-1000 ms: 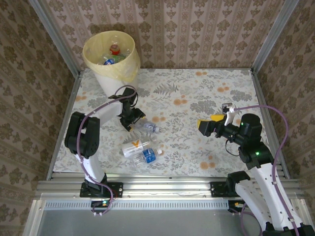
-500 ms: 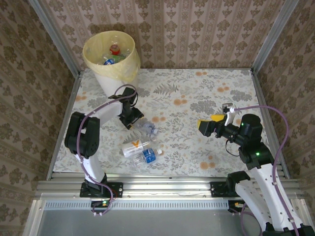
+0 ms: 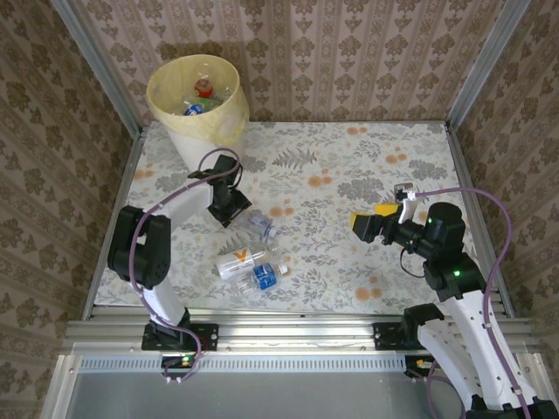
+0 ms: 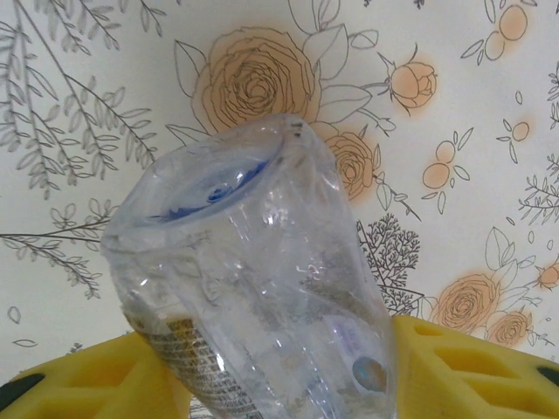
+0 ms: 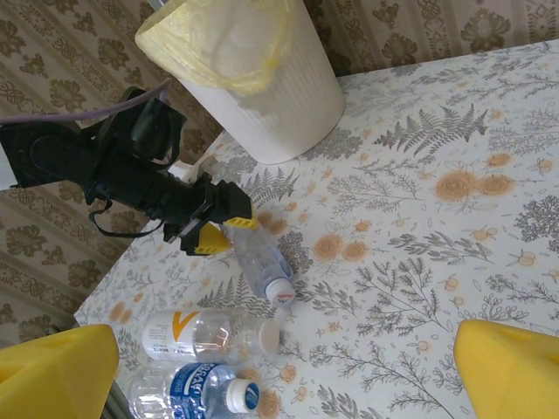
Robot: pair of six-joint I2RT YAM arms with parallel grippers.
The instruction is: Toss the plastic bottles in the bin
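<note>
Step in hand: the grasp of one clear bottle, lying on the bench left of centre. My left claw stands partly closed, pads against both flanks of its base end; I judge it gripped, cap end low at the bench. My right claw is wide open and empty, well apart at 3 o'clock. The next move calls for a lift clearing the tall rim of the bin, near at 11 o'clock. The side rail is close at 9 o'clock; there is open room from 12 to 3. An orange-labelled bottle and a blue-labelled bottle wait at 6 o'clock.
</note>
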